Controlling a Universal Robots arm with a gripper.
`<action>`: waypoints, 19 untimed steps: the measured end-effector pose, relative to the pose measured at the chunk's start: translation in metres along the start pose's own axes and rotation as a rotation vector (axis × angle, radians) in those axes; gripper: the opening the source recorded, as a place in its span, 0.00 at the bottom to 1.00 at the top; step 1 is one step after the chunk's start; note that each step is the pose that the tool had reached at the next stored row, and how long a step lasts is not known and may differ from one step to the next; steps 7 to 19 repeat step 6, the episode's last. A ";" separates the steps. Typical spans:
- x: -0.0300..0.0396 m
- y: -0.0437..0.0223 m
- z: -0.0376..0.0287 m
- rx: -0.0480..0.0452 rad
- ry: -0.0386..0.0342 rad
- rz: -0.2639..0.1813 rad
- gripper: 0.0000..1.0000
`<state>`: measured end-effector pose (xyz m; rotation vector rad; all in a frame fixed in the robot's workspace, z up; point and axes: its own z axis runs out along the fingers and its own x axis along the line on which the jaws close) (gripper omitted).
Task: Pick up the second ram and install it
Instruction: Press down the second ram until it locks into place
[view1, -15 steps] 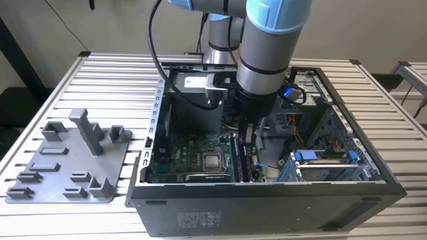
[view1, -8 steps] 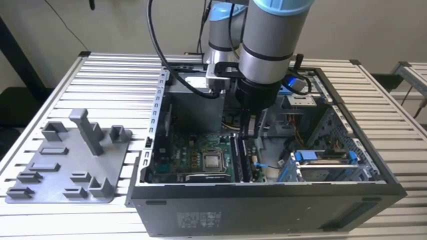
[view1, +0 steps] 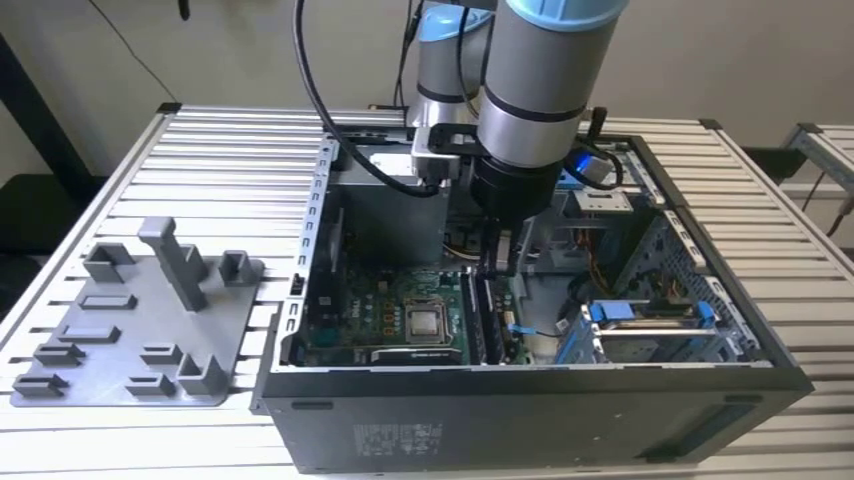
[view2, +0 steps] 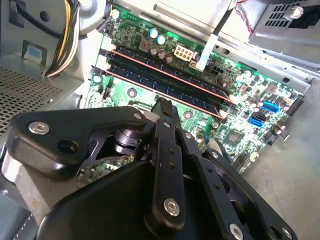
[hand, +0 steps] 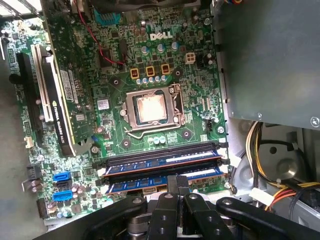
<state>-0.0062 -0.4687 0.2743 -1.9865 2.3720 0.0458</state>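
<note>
My gripper (view1: 499, 268) reaches down into the open computer case (view1: 534, 420), over the memory slots beside the processor socket (view1: 427, 322). Both wrist views show two long dark memory boards lying in neighbouring slots. The second ram (hand: 140, 183) (view2: 192, 101) is the one right under my fingers. My gripper (hand: 178, 179) (view2: 163, 104) is shut, its tips together over the middle of that board's top edge. Whether they touch it I cannot tell. The other board (hand: 165, 161) carries a white label.
A grey fixture tray (view1: 134, 320) with upright posts lies on the slatted table at the exterior view's left. Inside the case are the power-supply box (hand: 270, 60), bundled cables (hand: 270, 145), an upright expansion card (hand: 55, 95) and blue drive clips (view1: 641, 312).
</note>
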 end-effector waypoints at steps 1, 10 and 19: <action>0.0000 0.0000 0.0000 0.0000 -0.0001 0.000 0.11; 0.0000 0.0000 -0.0001 0.0000 0.0000 0.000 0.11; 0.0000 0.0000 -0.0001 0.0000 0.0000 0.000 0.11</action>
